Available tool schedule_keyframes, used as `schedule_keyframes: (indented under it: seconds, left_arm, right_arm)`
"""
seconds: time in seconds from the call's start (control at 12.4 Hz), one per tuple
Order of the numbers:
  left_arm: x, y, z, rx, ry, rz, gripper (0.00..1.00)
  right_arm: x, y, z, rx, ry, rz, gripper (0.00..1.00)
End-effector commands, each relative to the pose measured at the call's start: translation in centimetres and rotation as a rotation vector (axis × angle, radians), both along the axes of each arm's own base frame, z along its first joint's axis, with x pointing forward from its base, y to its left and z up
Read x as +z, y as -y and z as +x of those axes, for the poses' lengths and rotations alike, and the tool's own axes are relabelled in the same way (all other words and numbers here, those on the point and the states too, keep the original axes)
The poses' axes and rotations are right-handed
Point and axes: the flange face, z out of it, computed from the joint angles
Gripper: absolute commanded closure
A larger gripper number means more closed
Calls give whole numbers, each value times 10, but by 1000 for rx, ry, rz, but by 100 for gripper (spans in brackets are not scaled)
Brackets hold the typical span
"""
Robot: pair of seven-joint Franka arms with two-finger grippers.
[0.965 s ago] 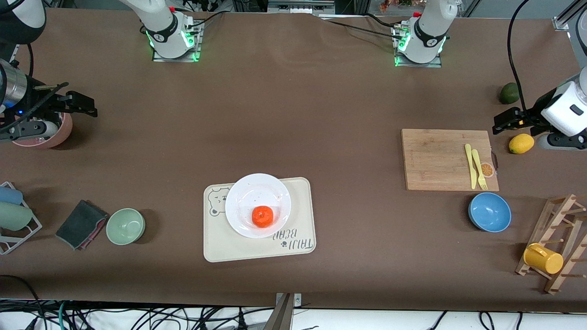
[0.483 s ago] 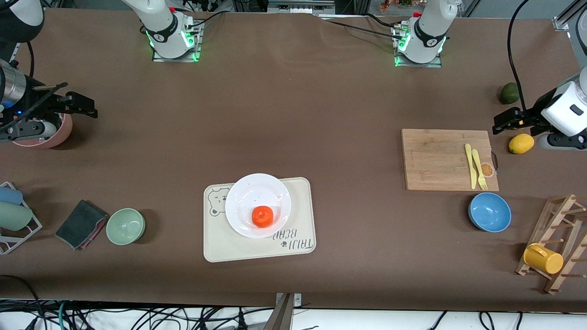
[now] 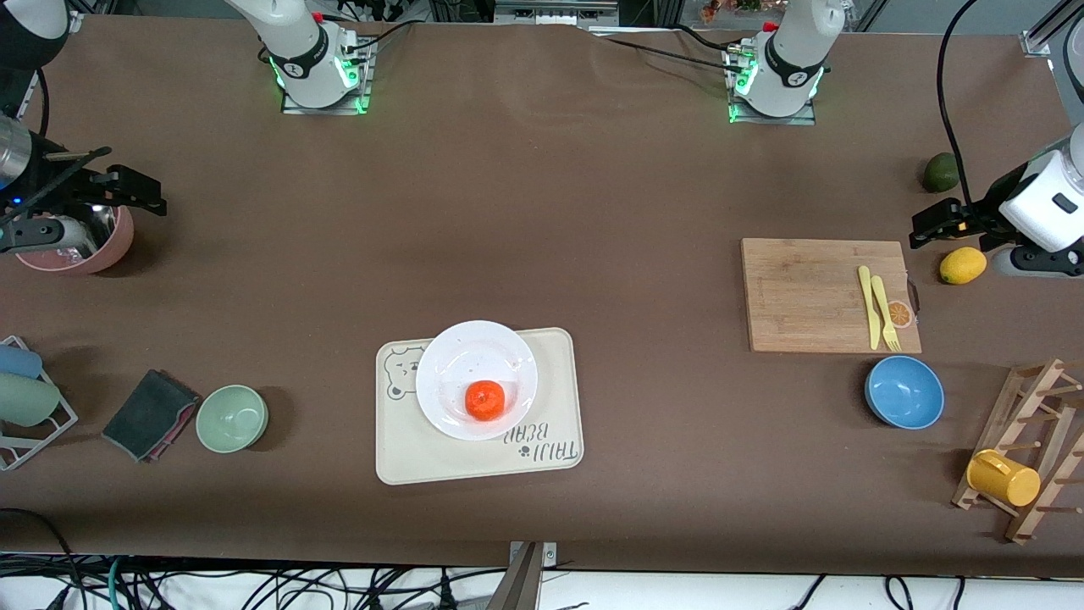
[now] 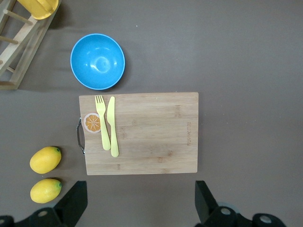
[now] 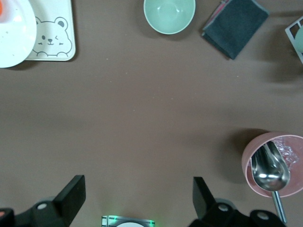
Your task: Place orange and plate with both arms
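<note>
Orange (image 3: 485, 400) on plate (image 3: 449, 364); right pincer (image 3: 127, 191) drifted outward, left pincer (image 3: 940, 224) parked, both open — seemingly done.

Brown cloth-covered tabletop (image 3: 542, 212), matte, faint creases, evenly lit. Pale floor below its near edge with tangled black cables (image 3: 254, 589). Metal frame parts along the top edge.

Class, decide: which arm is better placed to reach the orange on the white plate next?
Neither clearly. The small red-orange orange sits on the round white plate mid-table; the open right gripper and open left gripper wait at opposite ends.
</note>
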Motion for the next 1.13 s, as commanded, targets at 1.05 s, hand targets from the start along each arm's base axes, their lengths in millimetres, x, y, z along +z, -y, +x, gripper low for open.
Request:
schedule_keyframes:
  seconds: [1.05]
  left_arm:
    - [4, -4, -1, -12, 0, 11, 0]
  right_arm:
    - [18, -19, -3, 40, -4, -25, 0]
